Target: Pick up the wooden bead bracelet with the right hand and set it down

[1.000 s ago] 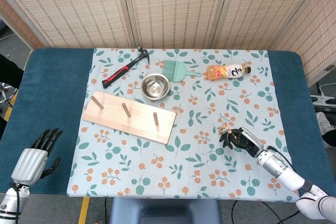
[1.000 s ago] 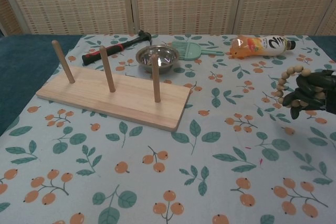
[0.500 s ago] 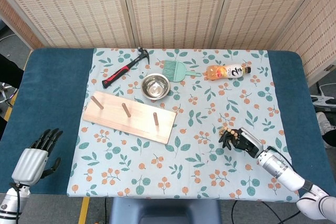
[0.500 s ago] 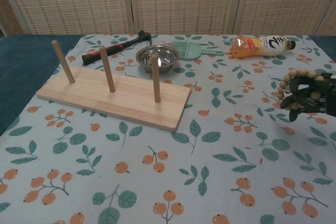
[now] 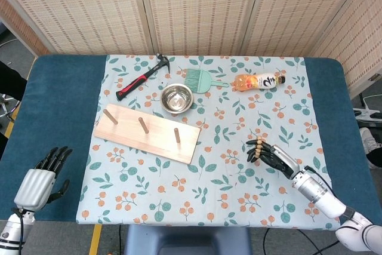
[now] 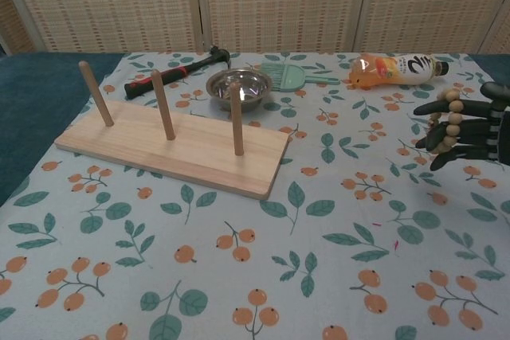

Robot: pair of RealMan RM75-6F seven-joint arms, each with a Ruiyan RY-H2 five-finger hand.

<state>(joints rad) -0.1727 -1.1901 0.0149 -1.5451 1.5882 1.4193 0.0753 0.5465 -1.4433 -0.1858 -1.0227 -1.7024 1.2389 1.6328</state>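
Note:
The wooden bead bracelet (image 6: pixel 449 122) hangs looped across the fingers (image 6: pixel 437 107) of my right hand (image 6: pixel 470 127) at the right side of the cloth. Those fingers are stretched out and apart, and the thumb stands clear above them, so nothing pinches the beads. From the head view, the bracelet (image 5: pixel 256 149) lies over the fingertips of the right hand (image 5: pixel 273 156). The beads do not touch the cloth. My left hand (image 5: pixel 38 178) hovers off the cloth at the table's front left, fingers apart and holding nothing.
A wooden board with three upright pegs (image 5: pixel 147 132) lies left of centre. Behind it are a metal bowl (image 5: pixel 176 98), a hammer (image 5: pixel 142 77), a green brush (image 5: pixel 200 79) and an orange drink bottle (image 5: pixel 258 80). The floral cloth (image 5: pixel 203 195) covers the middle of the blue table.
My right hand's fingers have uncurled from around the bracelet and now stretch out straight, with the beads still draped over them. The left hand has not moved.

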